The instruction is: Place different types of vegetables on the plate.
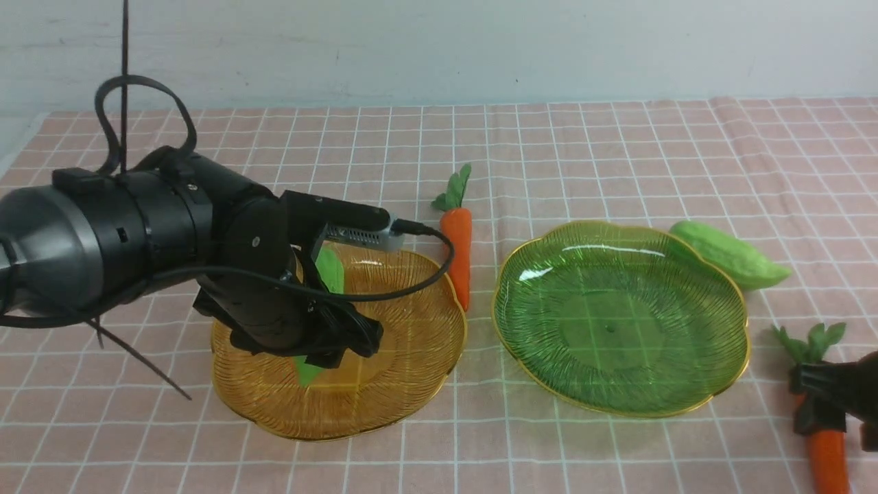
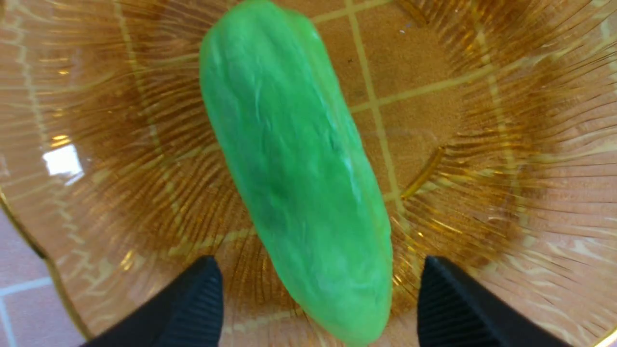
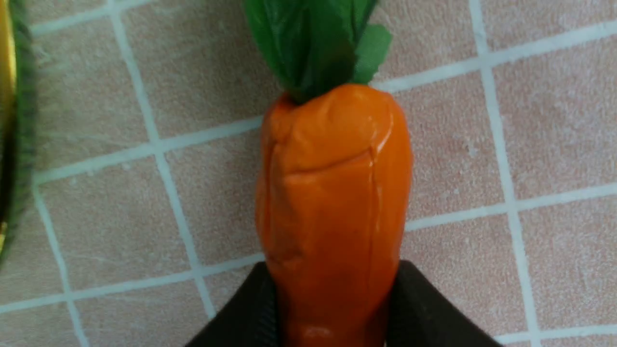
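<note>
A light-green gourd point(image 1: 331, 269) lies in the amber plate point(image 1: 411, 329). My left gripper point(image 1: 343, 346) hangs over it, and the arm hides most of the gourd. In the left wrist view the gourd point(image 2: 289, 159) lies between the open fingers point(image 2: 202, 299) with a gap on each side, on the amber plate point(image 2: 482, 144). My right gripper point(image 1: 823, 405) is closing on an orange carrot point(image 1: 828, 456) at the front right, low over the cloth. In the right wrist view the fingers are on both sides of the carrot point(image 3: 332, 183). The green plate point(image 1: 617, 315) is empty.
A second carrot point(image 1: 458, 250) lies on the checked cloth between the two plates. A second gourd point(image 1: 730, 255) lies behind the green plate's right rim. The green plate's rim point(image 3: 12, 144) shows at the edge of the right wrist view.
</note>
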Tool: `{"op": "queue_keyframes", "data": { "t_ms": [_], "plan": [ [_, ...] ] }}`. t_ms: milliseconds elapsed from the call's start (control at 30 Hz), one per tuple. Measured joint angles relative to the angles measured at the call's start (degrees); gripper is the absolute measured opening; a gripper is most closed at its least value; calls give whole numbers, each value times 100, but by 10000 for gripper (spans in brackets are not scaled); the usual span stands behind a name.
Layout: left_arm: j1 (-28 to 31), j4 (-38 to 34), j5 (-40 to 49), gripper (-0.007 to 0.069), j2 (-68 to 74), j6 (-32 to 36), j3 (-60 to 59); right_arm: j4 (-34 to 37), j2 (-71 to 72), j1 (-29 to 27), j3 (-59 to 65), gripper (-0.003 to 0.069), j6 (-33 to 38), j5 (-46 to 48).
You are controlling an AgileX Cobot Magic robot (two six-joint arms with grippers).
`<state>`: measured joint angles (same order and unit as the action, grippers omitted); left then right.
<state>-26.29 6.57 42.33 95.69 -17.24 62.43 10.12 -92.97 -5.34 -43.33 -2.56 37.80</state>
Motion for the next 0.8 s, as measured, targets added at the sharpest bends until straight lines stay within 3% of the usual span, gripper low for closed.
{"op": "queue_keyframes", "data": {
  "t_ms": [67,333,633,800],
  "plan": [
    [0,42,34,496,-5,0,53,-5,69,0,-181,241,11,218],
    [0,54,504,491,-71,0,787,290,686,121,-1097,258,105,891],
    [0,-374,529,469,199,386,2386,1324,327,1060,-1957,258,958,791],
    [0,-657,586,469,781,652,3251,1455,-356,1411,-2369,259,1071,773]
  ]
}}
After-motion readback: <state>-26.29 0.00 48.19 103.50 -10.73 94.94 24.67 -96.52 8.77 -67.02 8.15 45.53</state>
